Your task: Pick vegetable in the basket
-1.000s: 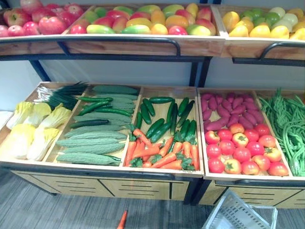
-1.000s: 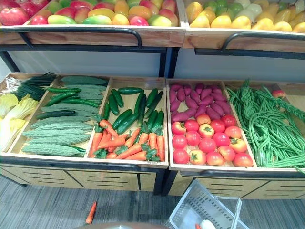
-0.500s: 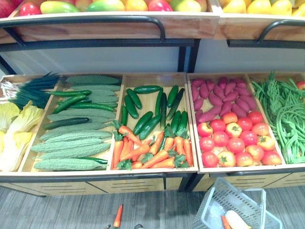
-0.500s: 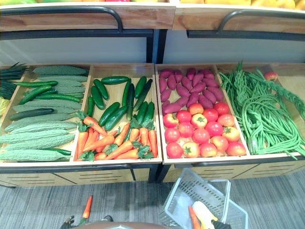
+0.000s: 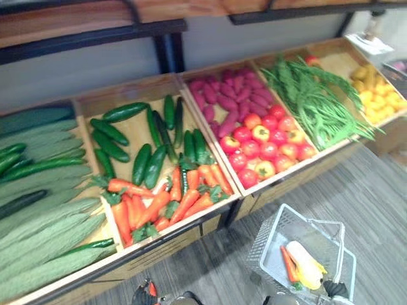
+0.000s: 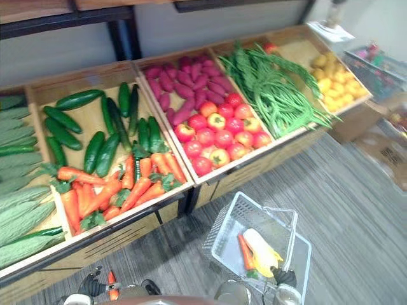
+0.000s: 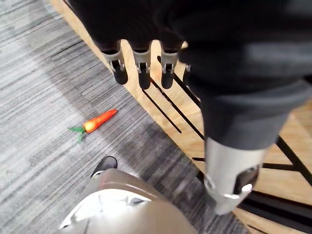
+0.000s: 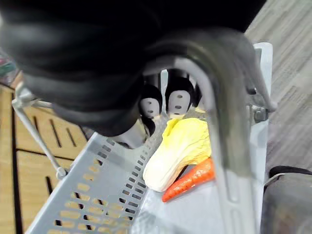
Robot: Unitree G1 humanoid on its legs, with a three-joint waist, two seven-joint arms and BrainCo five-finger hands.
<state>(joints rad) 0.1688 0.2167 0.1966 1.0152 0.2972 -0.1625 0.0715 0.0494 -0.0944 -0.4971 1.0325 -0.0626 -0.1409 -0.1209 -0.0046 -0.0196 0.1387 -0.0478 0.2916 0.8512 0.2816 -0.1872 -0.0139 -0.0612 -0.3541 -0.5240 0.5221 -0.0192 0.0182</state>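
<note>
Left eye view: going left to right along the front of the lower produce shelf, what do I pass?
Pale green ridged gourds → carrots → tomatoes → green beans → yellow produce.

Count: one basket (image 6: 221,230) holding two vegetables, one carrot (image 6: 245,251) and one yellow cabbage (image 6: 261,250); one stray carrot (image 7: 95,122) on the floor (image 7: 39,68); five wooden bins (image 6: 81,122) of produce side by side.
</note>
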